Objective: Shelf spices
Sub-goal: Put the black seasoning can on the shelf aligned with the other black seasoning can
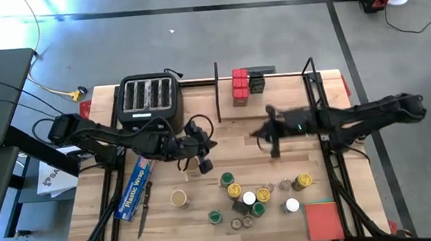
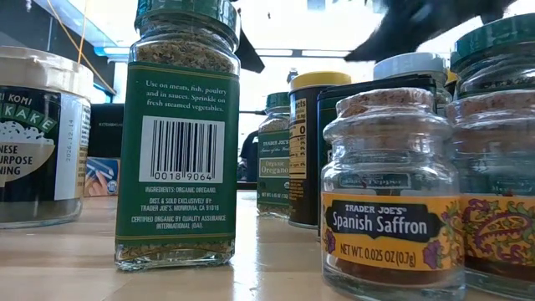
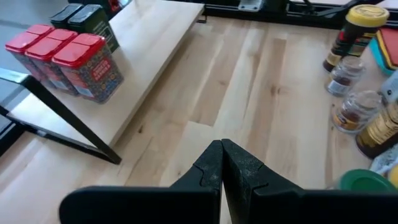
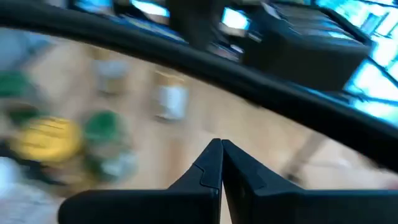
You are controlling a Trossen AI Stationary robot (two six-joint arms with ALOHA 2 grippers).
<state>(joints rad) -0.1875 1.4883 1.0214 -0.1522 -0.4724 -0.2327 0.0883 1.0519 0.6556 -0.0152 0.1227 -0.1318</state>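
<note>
The light-wood shelf [image 1: 275, 93] stands at the table's far middle. Three red tins [image 1: 240, 86] and two black boxes [image 1: 256, 81] stand on its board; they also show in the left wrist view [image 3: 62, 59]. Several round spice jars [image 1: 252, 198] stand in a cluster on the table near the front; a green-lidded jar [image 2: 177, 134] and a saffron jar [image 2: 389, 192] fill the low view. My left gripper [image 1: 211, 144] [image 3: 222, 152] is shut and empty over the table, left of the shelf. My right gripper [image 1: 267, 138] [image 4: 221, 152] is shut and empty in front of the shelf.
A black toaster [image 1: 148, 95] stands at the far left. A long blue plastic-wrap box [image 1: 134, 190] lies at the left, with a tan mug [image 1: 178, 198] beside it and another tan mug [image 1: 205, 165] under my left arm. A flat red pad [image 1: 323, 220] lies at the front right.
</note>
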